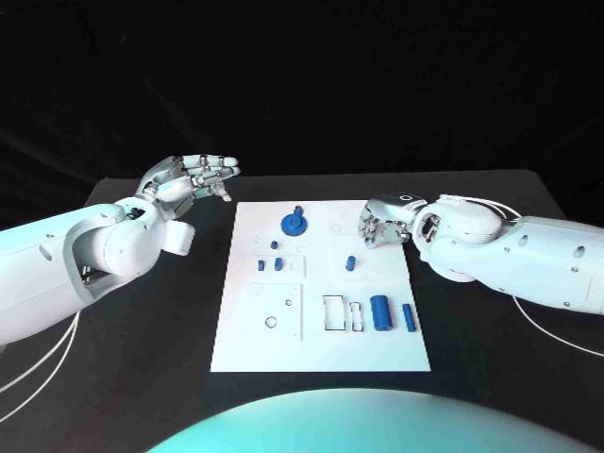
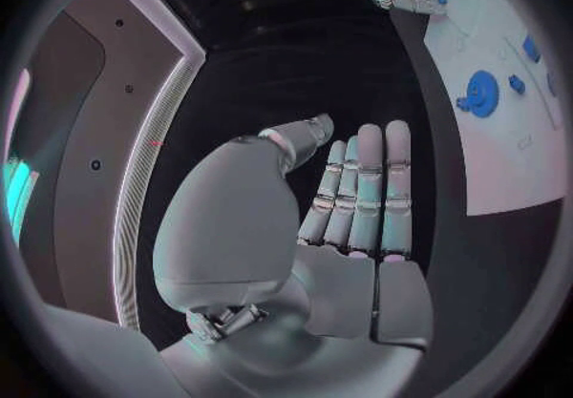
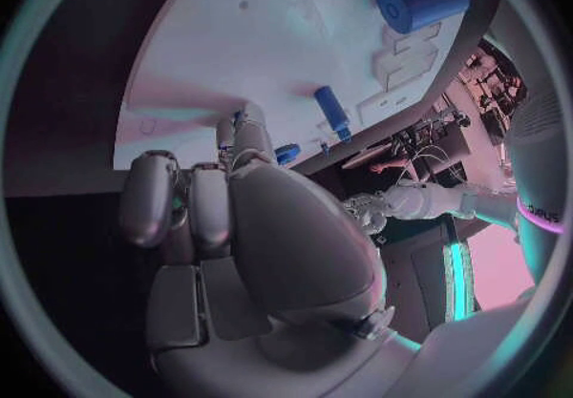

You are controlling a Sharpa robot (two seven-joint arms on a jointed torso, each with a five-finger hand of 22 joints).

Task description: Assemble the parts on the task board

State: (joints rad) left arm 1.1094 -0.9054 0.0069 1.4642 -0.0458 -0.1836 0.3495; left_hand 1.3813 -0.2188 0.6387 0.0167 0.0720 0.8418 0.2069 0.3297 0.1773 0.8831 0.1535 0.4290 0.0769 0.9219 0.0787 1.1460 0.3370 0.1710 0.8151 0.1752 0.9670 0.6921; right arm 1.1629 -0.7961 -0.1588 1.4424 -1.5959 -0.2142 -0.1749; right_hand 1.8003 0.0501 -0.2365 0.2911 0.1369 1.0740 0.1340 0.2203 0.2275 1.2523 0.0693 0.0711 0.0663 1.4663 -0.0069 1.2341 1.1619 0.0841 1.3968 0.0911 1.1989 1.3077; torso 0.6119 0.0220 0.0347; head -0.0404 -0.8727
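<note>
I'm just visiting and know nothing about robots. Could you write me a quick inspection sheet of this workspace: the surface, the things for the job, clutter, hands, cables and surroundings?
Surface: black table, with a white board lying in its middle.
Job's things: blue wheel at the board's far end; small blue pieces near its middle; blue cylinder and blue rod side by side at its near right.
Clutter: nothing seen.
Hands: left hand is raised beside the board's far left corner, fingers straight, holding nothing. Right hand is at the board's far right edge, fingers curled down; whether it holds anything cannot be told.
Cables: white cables trail from both arms.
Surroundings: dark backdrop behind the table.
</note>
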